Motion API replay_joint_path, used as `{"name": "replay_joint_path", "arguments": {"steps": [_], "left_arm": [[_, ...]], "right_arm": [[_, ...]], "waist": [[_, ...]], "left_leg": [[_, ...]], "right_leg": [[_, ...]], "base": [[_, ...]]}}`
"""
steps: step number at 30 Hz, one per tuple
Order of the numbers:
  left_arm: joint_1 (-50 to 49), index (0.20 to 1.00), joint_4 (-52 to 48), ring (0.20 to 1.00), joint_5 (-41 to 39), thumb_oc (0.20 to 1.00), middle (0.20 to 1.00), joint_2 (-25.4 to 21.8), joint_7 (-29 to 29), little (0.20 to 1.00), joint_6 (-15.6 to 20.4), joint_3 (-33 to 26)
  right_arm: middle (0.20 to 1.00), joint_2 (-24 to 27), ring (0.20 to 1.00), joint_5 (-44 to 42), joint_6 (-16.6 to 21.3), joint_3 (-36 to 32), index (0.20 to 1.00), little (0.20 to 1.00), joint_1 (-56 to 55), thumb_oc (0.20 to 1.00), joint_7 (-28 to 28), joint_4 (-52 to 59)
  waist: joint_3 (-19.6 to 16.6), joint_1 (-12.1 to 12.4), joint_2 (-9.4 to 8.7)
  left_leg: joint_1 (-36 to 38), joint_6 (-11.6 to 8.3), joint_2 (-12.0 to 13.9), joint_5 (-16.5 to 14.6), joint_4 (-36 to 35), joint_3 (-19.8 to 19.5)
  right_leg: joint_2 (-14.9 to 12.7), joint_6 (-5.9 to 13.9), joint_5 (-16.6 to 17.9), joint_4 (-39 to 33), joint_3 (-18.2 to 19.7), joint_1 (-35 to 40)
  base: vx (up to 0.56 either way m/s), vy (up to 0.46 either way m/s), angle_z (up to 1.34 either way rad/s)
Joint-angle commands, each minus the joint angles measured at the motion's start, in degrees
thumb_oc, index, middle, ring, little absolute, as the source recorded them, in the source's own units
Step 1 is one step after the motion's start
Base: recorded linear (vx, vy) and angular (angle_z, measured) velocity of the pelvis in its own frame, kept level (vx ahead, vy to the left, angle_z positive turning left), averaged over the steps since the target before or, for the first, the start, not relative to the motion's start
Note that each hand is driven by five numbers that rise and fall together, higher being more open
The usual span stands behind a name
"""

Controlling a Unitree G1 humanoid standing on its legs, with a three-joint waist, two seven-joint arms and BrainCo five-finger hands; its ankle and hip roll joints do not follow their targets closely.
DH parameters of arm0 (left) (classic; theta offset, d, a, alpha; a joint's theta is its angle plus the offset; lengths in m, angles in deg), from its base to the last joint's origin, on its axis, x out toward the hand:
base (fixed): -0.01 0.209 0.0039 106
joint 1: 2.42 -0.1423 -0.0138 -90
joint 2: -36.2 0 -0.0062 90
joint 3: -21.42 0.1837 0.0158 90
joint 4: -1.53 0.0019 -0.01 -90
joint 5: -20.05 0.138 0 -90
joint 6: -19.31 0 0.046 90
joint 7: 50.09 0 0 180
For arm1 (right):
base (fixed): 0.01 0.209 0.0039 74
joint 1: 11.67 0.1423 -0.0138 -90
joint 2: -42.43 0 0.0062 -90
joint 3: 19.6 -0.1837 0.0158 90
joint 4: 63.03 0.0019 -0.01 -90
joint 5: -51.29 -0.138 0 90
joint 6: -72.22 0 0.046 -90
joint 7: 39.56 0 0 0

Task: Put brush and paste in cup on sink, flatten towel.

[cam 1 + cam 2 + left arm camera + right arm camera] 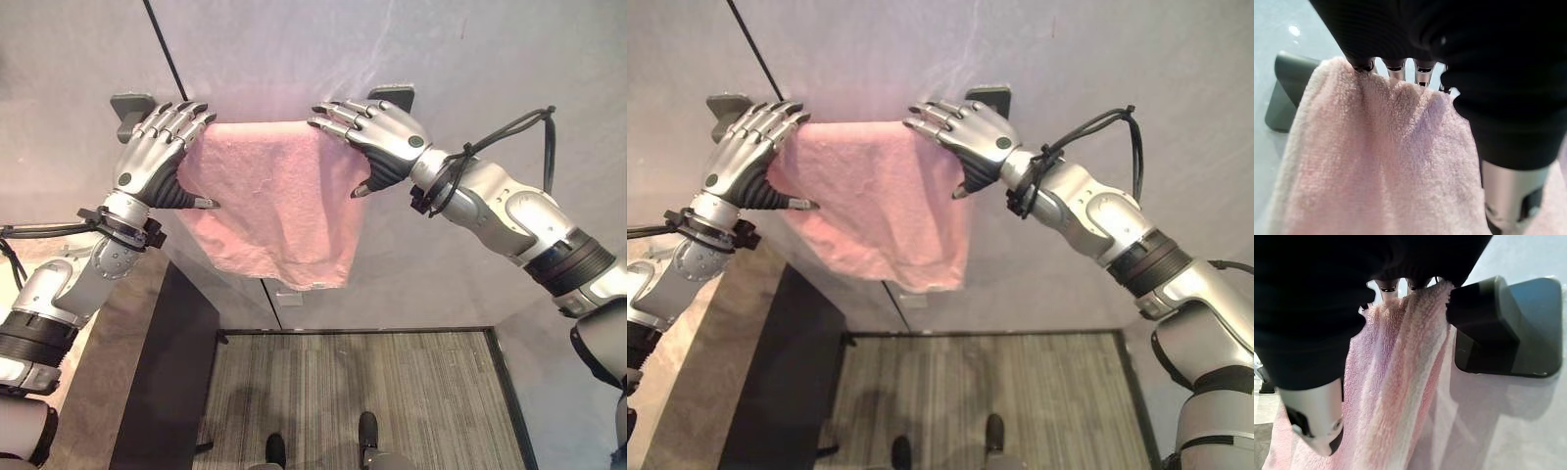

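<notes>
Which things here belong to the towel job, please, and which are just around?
Job: towel; left hand and right hand, each curled over its top edge.
Around: two dark wall brackets, wall, floor.

Rail hidden under the towel

The pink towel (269, 201) covers the bar between the two dark wall brackets (132, 106); its back layer stays unseen.

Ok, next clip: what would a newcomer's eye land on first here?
The pink towel draped over a wall rail between two dark brackets, hanging bunched with an uneven bottom edge. Next, the two hands at its top corners: the left hand by the left bracket and the right hand by the right bracket, each with fingers over the top edge and thumb against the cloth below.
</notes>
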Motion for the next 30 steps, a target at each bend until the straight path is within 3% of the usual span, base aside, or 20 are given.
{"name": "replay_joint_path", "arguments": {"steps": [1,4,8,14,18,24,28,30], "left_arm": [[-2.18,1.0,3.83,1.0,-5.55,1.0,1.0,4.13,1.33,1.0,0.09,1.03],[-6.23,1.0,0.36,1.0,-13.47,1.0,1.0,11.88,-2.08,1.0,1.64,-3.85],[-11.22,1.0,-4.37,1.0,-19.7,1.0,1.0,19.12,-4.03,1.0,2.75,-7.82],[-20.39,1.0,-13.5,1.0,-23.33,1.0,1.0,24.03,-4.03,1.0,5.16,-14.81],[-24.11,1.0,-17.22,1.0,-23.38,1.0,1.0,25.52,-4.96,1.0,6.69,-17.85],[-35.94,1.0,-22.11,1.0,-29.41,1.0,1.0,32.73,-4.33,1.0,8.62,-21.51],[-42.17,1.0,-14.61,1.0,-34.78,1.0,1.0,35.77,-1.05,1.0,6.65,-20.02],[-45.05,1.0,-3.87,1.0,-39.14,1.0,1.0,37.69,2.06,1.0,4.16,-17.17]], "right_arm": [[1.0,4.47,1.0,2.86,-4.84,0.67,1.0,1.0,-2.21,1.0,0.93,-10.81],[1.0,1.16,1.0,1.06,-5.78,-9.58,1.0,1.0,-10.48,1.0,-4.44,-6.27],[1.0,-7.68,1.0,-7.32,-5.82,-21.65,1.0,1.0,-20.98,1.0,-10.01,-2.71],[1.0,-15.39,1.0,-14.92,-1.69,-34.03,1.0,1.0,-32.77,1.0,-14.71,8.1],[1.0,-17.08,1.0,-15.84,0.56,-37.48,1.0,1.0,-37.05,1.0,-15.79,13.16],[1.0,-24.83,1.0,-22.59,5.62,-44.29,1.0,1.0,-52.4,1.0,-16.97,18.61],[1.0,-25.76,1.0,-25.18,5.65,-44.55,1.0,1.0,-61.83,1.0,-14.36,13.78],[1.0,-25.66,1.0,-27.21,4.11,-42.0,1.0,1.0,-67.76,1.0,-10.76,5.57]], "waist": [[0.72,-0.4,-1.54],[-0.13,-0.72,-1.71],[-1.83,-0.56,-2.25],[-3.77,0.0,-2.68],[-4.19,0.32,-2.78],[-3.6,0.49,-2.88],[-2.73,0.27,-2.99],[-1.77,-0.14,-3.06]], "left_leg": [[-0.85,-1.03,-0.56,1.42,0.18,-0.02],[1.26,-0.59,-0.49,0.36,0.18,-0.03],[3.84,0.07,-0.57,-0.21,0.18,-0.23],[5.99,0.32,-0.39,-0.79,0.18,-0.16],[6.14,0.4,-0.37,-0.8,0.18,-0.18],[5.8,0.72,-0.26,-0.61,0.18,-0.39],[5.62,0.72,-0.25,-0.71,0.18,-0.64],[5.13,0.81,-0.27,-0.25,0.18,-0.73]], "right_leg": [[-5.12,6.24,-2.94,0.48,1.35,3.65],[-5.04,5.91,-3.63,0.48,1.15,5.91],[-5.0,5.46,-4.22,0.48,1.03,8.49],[-4.95,5.29,-4.94,0.48,1.0,10.45],[-4.95,5.18,-5.05,0.48,0.9,10.62],[-4.79,5.06,-4.75,0.48,0.81,10.23],[-4.67,5.05,-4.93,0.48,0.58,10.31],[-4.64,4.98,-4.61,0.48,0.48,9.97]], "base": [[0.04,0.0,0.03],[0.07,-0.008,0.04],[0.05,0.001,0.0],[-0.02,-0.005,-0.01],[-0.02,-0.002,-0.01],[-0.03,0.001,0.01],[-0.01,-0.001,0.0],[-0.06,-0.012,0.01]]}}
